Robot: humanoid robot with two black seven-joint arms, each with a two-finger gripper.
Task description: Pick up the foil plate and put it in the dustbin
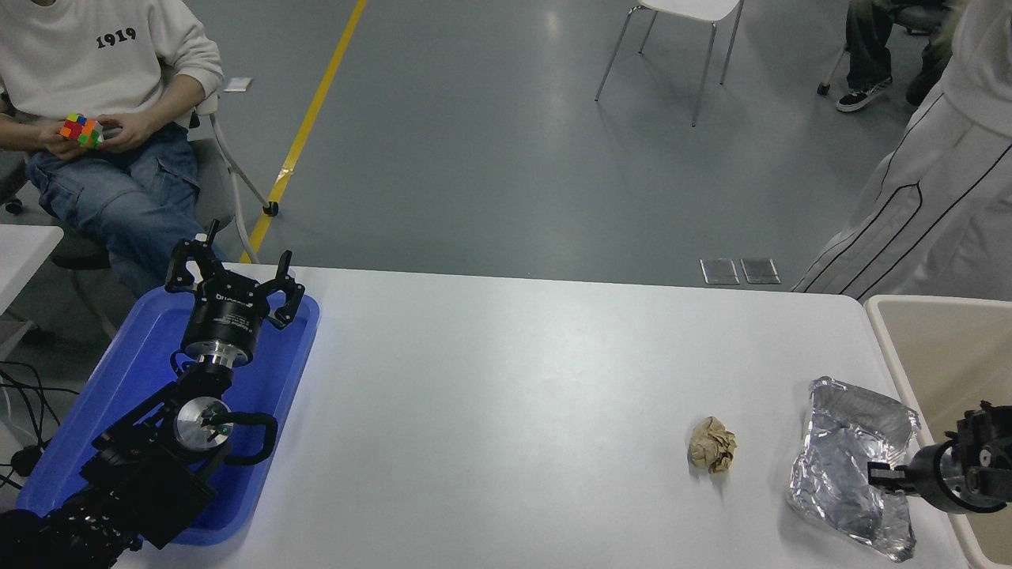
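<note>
Gripping the foil plate [850, 458] by its near-right rim, right gripper [879, 476] jaws closed tilt it off the tabletop [506, 411], dustbin [885, 332] just beyond for dropping.

Bright, even overhead light; sharp focus; soft glare on the worktop [506, 379] centre, faint shadows beneath objects.
</note>
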